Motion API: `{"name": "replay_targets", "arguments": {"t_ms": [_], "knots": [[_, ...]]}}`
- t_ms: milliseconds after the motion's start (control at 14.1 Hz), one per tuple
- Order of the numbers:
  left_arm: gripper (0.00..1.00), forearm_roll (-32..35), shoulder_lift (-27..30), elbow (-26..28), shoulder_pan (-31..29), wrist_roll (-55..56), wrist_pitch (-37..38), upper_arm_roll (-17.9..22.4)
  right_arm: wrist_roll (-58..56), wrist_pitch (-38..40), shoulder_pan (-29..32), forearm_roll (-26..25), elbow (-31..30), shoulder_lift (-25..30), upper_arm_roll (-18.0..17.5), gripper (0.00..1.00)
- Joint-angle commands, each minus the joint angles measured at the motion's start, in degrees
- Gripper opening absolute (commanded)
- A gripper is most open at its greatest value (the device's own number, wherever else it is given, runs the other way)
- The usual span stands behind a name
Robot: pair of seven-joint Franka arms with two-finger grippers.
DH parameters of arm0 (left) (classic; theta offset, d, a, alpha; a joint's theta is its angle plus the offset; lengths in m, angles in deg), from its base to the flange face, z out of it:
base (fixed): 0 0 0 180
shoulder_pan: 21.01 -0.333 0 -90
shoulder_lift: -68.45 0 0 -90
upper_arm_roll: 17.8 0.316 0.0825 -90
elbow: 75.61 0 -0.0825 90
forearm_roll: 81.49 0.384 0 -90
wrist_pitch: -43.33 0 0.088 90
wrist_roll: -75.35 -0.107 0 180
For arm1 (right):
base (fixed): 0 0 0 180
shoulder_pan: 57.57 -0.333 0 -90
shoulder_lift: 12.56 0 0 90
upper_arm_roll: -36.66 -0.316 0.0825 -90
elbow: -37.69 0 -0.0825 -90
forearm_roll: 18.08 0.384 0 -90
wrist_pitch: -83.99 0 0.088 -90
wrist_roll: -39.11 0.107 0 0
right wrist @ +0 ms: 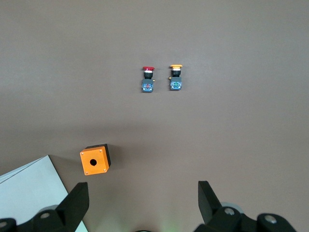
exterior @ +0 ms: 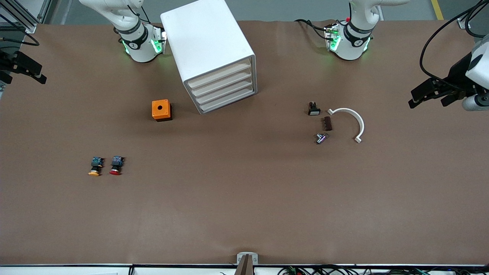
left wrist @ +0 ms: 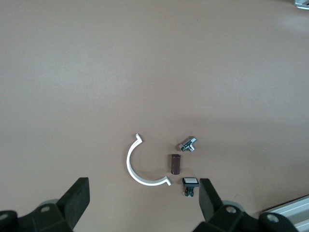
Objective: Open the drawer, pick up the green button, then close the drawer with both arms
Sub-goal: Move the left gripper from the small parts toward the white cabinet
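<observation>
yellow button (exterior: 95, 167) / red button (exterior: 116, 165): nearest to the front camera, side by side toward the right arm's end of the bench (exterior: 244, 214). Not ours.
metal fitting (exterior: 321, 138), brown block (exterior: 327, 123), white curved clip (exterior: 353, 122), small black switch (exterior: 313, 109): cluster toward the left arm's end.
orange box (exterior: 161, 110): single hole on top, just beside the cabinet.
cabinet (exterior: 208, 49): four white drawers, all flush. Target drawer (exterior: 226, 100) is one of the lower ones, front closed.
green button: not visible anywhere on the bench; we judge it sits inside the closed drawer.
left gripper (exterior: 429, 93): at its edge of the bench, fingers (left wrist: 77, 199) spread wide, holding nothing.
right gripper (exterior: 26, 68): at its own edge, fingers (right wrist: 76, 203) spread wide, holding nothing. We read both arms as waiting.
progress: nothing done. Left: open, pick, close.
writing: none we can read.
</observation>
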Motion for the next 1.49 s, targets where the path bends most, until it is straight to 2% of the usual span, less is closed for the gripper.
{"name": "replay_targets", "arguments": {"t_ms": [0, 355, 568, 1065, 1420], "knots": [[1.00, 1.31, 0.02, -0.28, 0.05, -0.72, 0.57, -0.13, 0.63, -0.66, 1.09, 1.03, -1.43, 1.61, -0.82, 1.00], [1.00, 1.31, -1.12, -0.19, 0.23, -0.72, 0.31, -0.22, 0.63, -0.83, 0.83, 1.03, -1.34, 1.61, -0.82, 1.00], [1.00, 1.31, -4.01, -0.10, 0.40, -0.72, -0.13, -0.31, 0.63, -0.83, 0.83, 1.03, -1.34, 1.70, -0.91, 1.00], [1.00, 1.31, -16.57, -0.02, 2.24, 1.30, -2.94, -2.51, 0.54, -0.83, 0.74, 1.03, -1.16, 1.70, -1.00, 1.00], [1.00, 1.31, -23.09, -0.19, 7.08, 12.79, -7.16, -2.68, 0.54, -1.18, 0.65, 1.03, -1.16, 1.70, -1.00, 1.00]]}}
